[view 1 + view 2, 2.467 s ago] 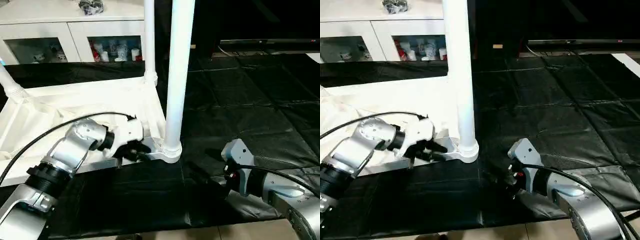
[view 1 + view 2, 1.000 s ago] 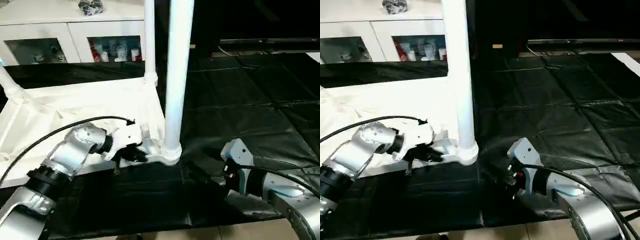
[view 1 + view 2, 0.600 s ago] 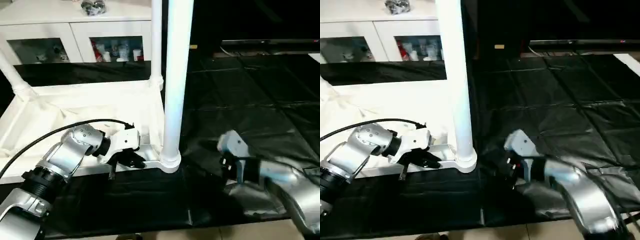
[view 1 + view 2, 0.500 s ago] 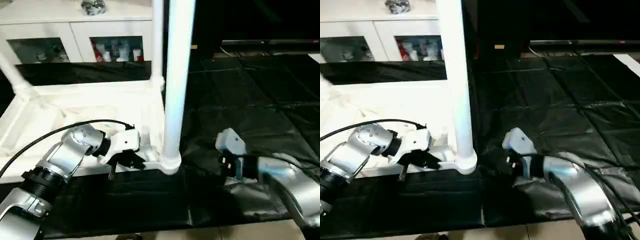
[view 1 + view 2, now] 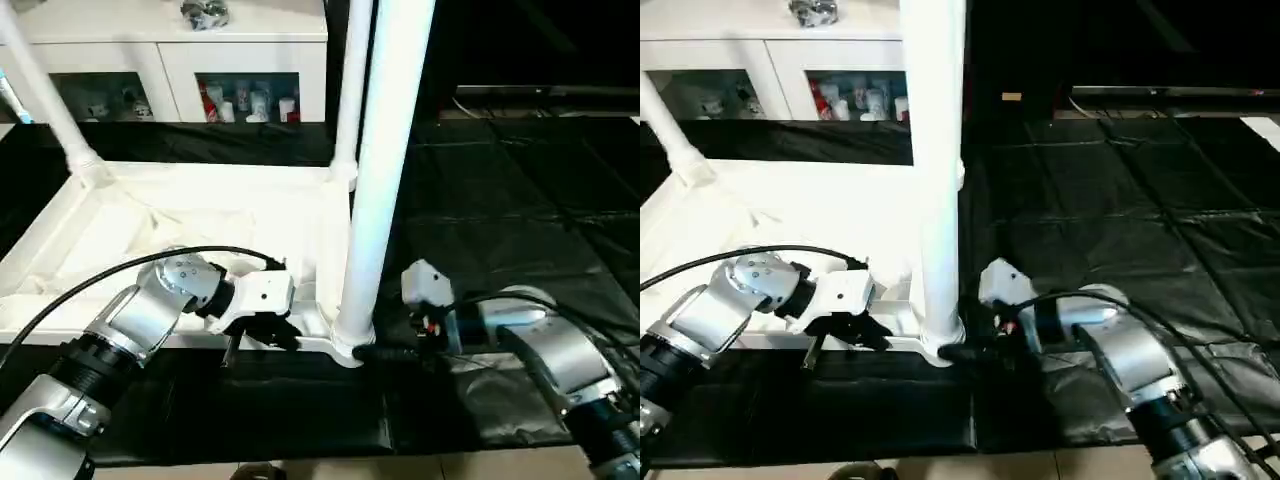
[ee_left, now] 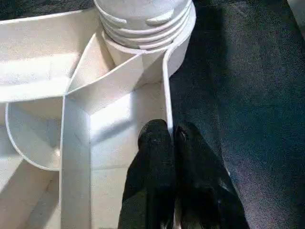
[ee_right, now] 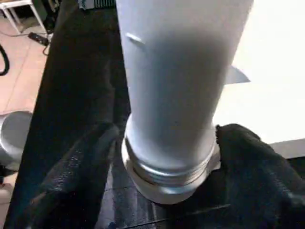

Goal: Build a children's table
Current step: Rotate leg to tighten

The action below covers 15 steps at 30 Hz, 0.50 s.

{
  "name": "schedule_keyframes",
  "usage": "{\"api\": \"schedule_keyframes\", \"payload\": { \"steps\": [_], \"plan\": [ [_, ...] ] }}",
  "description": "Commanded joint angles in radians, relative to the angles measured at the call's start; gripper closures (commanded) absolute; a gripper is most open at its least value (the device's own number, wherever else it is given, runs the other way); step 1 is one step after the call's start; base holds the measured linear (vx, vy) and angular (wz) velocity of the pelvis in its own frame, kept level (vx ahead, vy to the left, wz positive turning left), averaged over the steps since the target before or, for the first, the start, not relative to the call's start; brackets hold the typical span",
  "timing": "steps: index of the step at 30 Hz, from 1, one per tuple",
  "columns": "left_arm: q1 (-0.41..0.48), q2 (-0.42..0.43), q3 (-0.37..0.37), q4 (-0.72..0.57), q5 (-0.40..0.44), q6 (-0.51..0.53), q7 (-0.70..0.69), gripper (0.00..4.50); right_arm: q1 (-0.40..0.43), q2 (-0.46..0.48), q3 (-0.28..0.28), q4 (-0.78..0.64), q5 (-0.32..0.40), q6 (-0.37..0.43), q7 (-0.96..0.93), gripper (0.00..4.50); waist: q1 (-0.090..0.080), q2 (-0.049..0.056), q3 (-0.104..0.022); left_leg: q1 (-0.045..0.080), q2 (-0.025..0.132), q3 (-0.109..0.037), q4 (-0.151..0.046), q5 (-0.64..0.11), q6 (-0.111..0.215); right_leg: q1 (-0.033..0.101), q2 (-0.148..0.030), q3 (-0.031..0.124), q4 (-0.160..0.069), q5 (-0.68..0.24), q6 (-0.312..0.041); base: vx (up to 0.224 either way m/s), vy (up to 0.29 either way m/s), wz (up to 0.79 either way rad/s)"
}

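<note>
The left pincer (image 6: 171, 138) pinches the upturned table top's rim (image 6: 166, 90). The right pincer (image 7: 167, 143), fingers (image 7: 78, 167) spread, straddles the near leg (image 5: 385, 170).

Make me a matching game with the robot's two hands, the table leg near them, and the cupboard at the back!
Things:
1. left hand
2. right hand
3. near leg
4. cupboard

States:
A. standing upright in the corner socket
B. fingers pressed together over the table's edge
C. one finger on each side of the leg's base
D. has glass doors with small things inside

Pairs: 1-B, 2-C, 3-A, 4-D
</note>
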Motion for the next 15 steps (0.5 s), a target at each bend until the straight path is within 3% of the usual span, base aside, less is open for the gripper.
{"api": "schedule_keyframes", "payload": {
  "steps": [1,7,15],
  "plan": [
    [-0.008,-0.01,-0.041,-0.02,0.008,-0.03,-0.038,4.5,-0.02,0.004,0.008,0.02,0.005,-0.018,0.017,1.15,-0.008,-0.015,-0.064,0.032,0.065,-0.019,-0.068,-0.137,0.048,0.011,-0.077,0.029,-0.067,0.013,-0.268,0.0,0.0,0.0],
    [-0.007,-0.012,-0.043,-0.016,0.015,-0.033,-0.042,4.5,-0.033,0.015,0.007,0.061,0.005,-0.042,0.052,1.7,-0.008,-0.012,-0.065,0.031,0.065,-0.02,-0.067,-0.124,0.053,0.011,-0.075,0.028,-0.064,0.039,-0.274,0.0,0.0,0.0],
    [-0.009,-0.016,-0.039,-0.004,0.019,-0.033,-0.036,4.5,-0.033,0.034,-0.002,0.075,0.011,-0.041,0.055,1.87,-0.009,-0.013,-0.062,0.03,0.064,-0.02,-0.069,-0.146,0.048,0.011,-0.076,0.028,-0.069,-0.002,-0.273,0.0,0.0,0.0]
  ]
}}
